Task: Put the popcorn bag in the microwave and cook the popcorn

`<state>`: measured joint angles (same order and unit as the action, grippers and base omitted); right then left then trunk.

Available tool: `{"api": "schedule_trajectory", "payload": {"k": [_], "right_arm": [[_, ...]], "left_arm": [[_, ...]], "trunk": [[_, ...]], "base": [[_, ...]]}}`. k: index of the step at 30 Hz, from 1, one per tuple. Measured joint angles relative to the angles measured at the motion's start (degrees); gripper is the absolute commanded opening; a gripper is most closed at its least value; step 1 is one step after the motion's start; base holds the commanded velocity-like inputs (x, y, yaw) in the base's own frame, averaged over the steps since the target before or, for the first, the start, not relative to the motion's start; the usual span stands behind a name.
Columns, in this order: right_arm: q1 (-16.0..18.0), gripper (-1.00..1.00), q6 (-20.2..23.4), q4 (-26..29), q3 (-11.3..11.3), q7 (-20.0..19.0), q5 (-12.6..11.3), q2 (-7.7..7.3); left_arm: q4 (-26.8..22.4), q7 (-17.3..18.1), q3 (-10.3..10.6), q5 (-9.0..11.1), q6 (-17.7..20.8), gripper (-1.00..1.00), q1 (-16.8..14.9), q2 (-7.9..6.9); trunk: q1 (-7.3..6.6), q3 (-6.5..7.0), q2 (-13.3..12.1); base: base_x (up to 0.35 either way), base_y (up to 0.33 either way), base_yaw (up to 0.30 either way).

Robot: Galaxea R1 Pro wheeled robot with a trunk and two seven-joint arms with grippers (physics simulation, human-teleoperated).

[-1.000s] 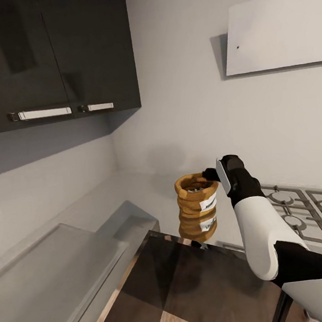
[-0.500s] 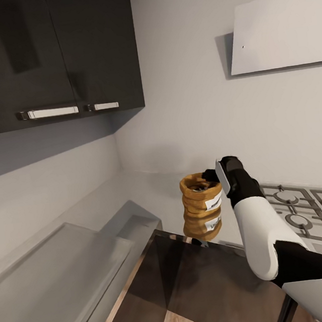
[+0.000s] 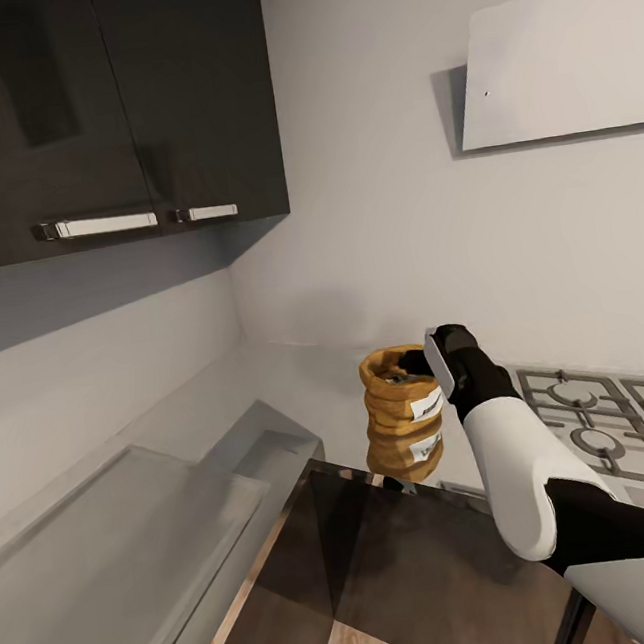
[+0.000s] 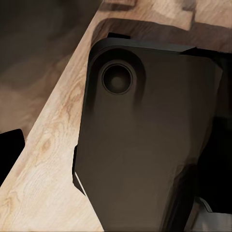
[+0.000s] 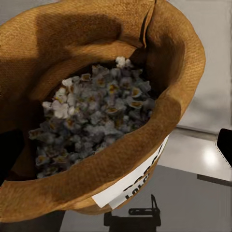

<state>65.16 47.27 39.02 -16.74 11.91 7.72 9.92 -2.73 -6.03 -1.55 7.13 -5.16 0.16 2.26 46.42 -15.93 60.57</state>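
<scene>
Countertop [image 3: 300, 385] corner, grey walls, dark cabinets [image 3: 104, 107]; right fingers [image 3: 417, 361] open around popcorn bag's rim; left unclear.

The head view looks forward and down from above the right arm into a kitchen corner, taking in the dark wall cabinets [image 3: 105, 117], the pale tabletop [image 3: 267, 369], the gas hob [image 3: 616, 422] and the popcorn bag [image 3: 402, 413] at middle distance. The right wrist view sits very close over that same popcorn bag [image 5: 96, 121], looking down into its mouth at the popcorn [image 5: 92, 116], so these two views share the bag. The left wrist view faces down, close against a dark robot part [image 4: 145, 140] over a wooden floor [image 4: 38, 159].
</scene>
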Motion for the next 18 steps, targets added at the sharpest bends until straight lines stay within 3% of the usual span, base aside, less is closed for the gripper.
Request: {"api": "schedule_trajectory", "payload": {"k": [3, 10, 18], "right_arm": [[0.0, 1.0, 1.0, 1.0, 0.2, 1.0, -0.9, 0.0], [0.0, 1.0, 0.3, 2.5, -0.6, -0.4, 1.1, 0.0], [0.0, 1.0, 2.9, 4.8, -0.5, -0.4, 0.7, 0.0]], "left_arm": [[0.0, 0.1, 0.0, 0.0, 0.0, 1.0, 0.0, 0.0], [0.0, 0.1, 0.0, 0.0, 0.0, 1.0, 0.0, 0.0], [0.0, 0.1, 0.0, 0.0, 0.0, 1.0, 0.0, 0.0]], "trunk": [[0.0, 0.0, 0.0], [0.0, 0.0, 0.0], [0.0, -0.4, 0.0]], "base": [[0.0, 0.0, 0.0], [0.0, 0.0, 0.0], [0.0, 0.0, 0.0]]}}
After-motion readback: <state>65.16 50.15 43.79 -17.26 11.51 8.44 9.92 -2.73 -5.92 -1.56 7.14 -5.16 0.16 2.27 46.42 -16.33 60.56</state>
